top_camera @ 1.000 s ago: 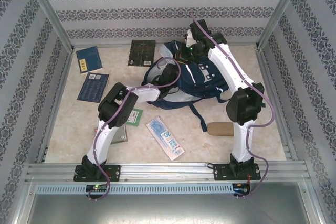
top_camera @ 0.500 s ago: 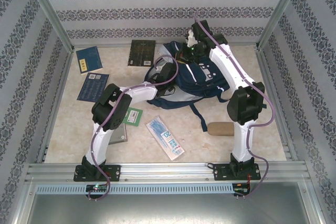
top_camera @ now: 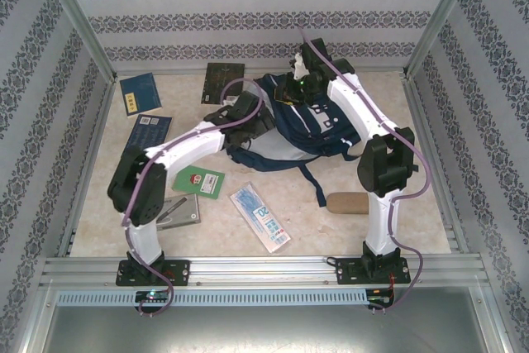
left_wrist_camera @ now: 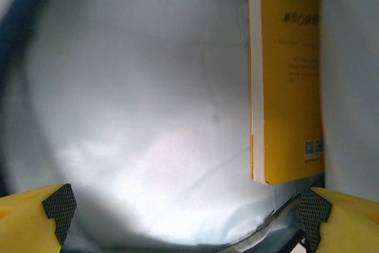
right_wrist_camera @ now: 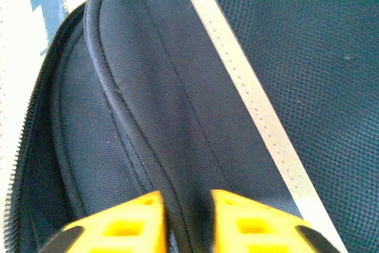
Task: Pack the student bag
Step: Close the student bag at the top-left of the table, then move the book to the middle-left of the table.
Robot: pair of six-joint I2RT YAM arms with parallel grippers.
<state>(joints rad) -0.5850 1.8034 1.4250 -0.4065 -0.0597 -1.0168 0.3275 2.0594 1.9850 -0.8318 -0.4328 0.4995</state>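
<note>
Two grippers are at the bag [top_camera: 302, 134], which lies on the table [top_camera: 388, 229] toward the far side, between the two arms, with a strap trailing toward the near edge. The left arm reaches across from the left into the bag's open side. In its wrist view the left gripper [left_wrist_camera: 185, 214] stands wide, its black pads [left_wrist_camera: 59, 205] at opposite bottom corners with nothing between them and nothing touching them. Ahead of it is the pale grey lining [left_wrist_camera: 148, 117], and a yellow book [left_wrist_camera: 290, 75] stands on edge against the right side of the compartment. The right gripper [right_wrist_camera: 188, 223] is at the far end of the bag. Its yellow fingers [right_wrist_camera: 133, 220] are only narrowly parted, with a piped ridge [right_wrist_camera: 148, 122] of navy fabric running between them. I cannot tell whether they pinch it or merely flank it. A white stripe [right_wrist_camera: 249, 87] runs diagonally just right of that ridge, and a zipper [right_wrist_camera: 26, 128] curves along the left.
</note>
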